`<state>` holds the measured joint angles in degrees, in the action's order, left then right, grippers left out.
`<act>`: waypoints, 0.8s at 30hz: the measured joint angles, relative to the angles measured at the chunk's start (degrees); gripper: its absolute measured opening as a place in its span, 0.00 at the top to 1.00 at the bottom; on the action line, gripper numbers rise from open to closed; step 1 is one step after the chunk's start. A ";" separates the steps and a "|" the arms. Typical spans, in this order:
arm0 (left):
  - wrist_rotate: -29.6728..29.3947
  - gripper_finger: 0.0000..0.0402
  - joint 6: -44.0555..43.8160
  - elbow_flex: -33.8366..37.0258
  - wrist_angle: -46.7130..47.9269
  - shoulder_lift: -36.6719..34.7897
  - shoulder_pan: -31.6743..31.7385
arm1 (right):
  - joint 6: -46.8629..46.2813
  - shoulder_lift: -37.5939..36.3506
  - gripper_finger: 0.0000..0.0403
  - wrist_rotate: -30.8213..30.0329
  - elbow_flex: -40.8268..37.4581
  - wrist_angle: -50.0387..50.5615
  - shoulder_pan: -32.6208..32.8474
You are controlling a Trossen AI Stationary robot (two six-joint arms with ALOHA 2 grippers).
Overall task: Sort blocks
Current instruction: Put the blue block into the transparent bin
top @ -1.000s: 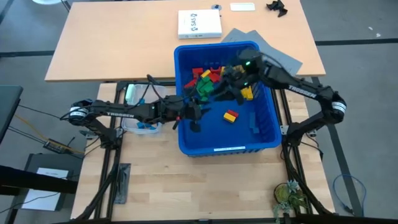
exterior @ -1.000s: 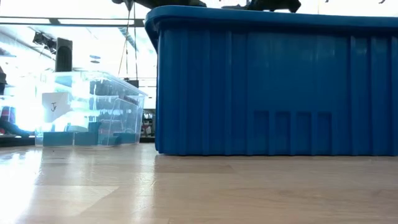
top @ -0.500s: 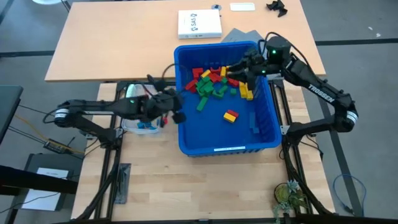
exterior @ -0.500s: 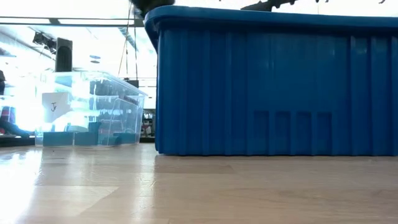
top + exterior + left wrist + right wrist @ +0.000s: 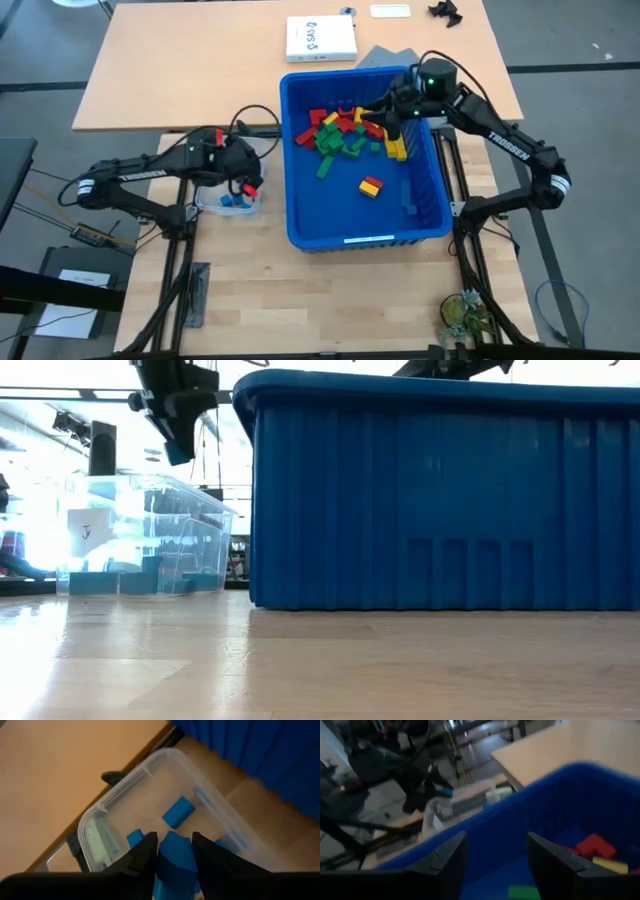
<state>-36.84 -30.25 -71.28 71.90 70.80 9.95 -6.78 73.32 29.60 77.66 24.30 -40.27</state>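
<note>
Many red, yellow and green blocks (image 5: 345, 135) lie heaped in the far half of the big blue bin (image 5: 430, 215). A red-and-yellow one (image 5: 372, 186) and a blue one (image 5: 407, 197) lie apart from the heap. My left gripper (image 5: 246, 183) hangs over the small clear tub (image 5: 222, 205), shut on a blue block (image 5: 175, 860). In the tub lie other blue blocks (image 5: 178, 811). My right gripper (image 5: 385, 112) hovers open over the bin's far end, above the heap, with nothing between its fingers (image 5: 445, 855). My left gripper pinches the blue block between its two fingers, which point slanting down at the tub. The block's lower end (image 5: 180, 453) sticks out below the fingertips. It hangs clear above the tub's open top (image 5: 150, 770).
A light wooden table stands beyond the work table, with a white box (image 5: 320, 38) and a grey sheet (image 5: 445, 88) on it. The tub stands close against the bin's left wall (image 5: 300, 500). Bare wood lies on the near side of both (image 5: 330, 290).
My left gripper has carried the blue block out of the bin, over its left wall, toward the table's left, and now hangs above the clear tub, tipped and rolled to point downward. My right gripper has drawn back from the heap toward the bin's far right corner.
</note>
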 joint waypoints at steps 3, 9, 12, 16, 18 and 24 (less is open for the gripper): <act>-0.32 0.62 1.72 0.80 -2.38 -0.03 1.34 | 5.48 0.76 0.47 -0.28 -0.06 5.11 0.34; -0.78 0.45 10.29 2.04 -13.46 -0.03 3.80 | 18.74 3.00 0.39 -13.07 -0.08 17.09 4.12; 1.79 0.39 17.52 2.21 -21.73 -0.02 4.88 | 24.79 4.18 0.36 -20.08 -0.10 24.44 5.55; 10.71 0.36 28.72 2.20 -37.39 0.48 6.37 | 28.47 6.45 0.37 -24.75 -0.10 31.60 7.12; 16.35 0.36 32.56 2.20 -44.65 1.59 7.21 | 28.79 8.02 0.38 -25.92 -0.09 34.62 7.62; 27.44 0.37 39.86 2.20 -58.06 6.84 8.73 | 29.88 15.35 0.42 -32.17 -0.09 42.63 9.16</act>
<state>-9.40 9.61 -69.08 13.84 77.64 18.68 23.09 88.67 -2.57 77.57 66.93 -31.11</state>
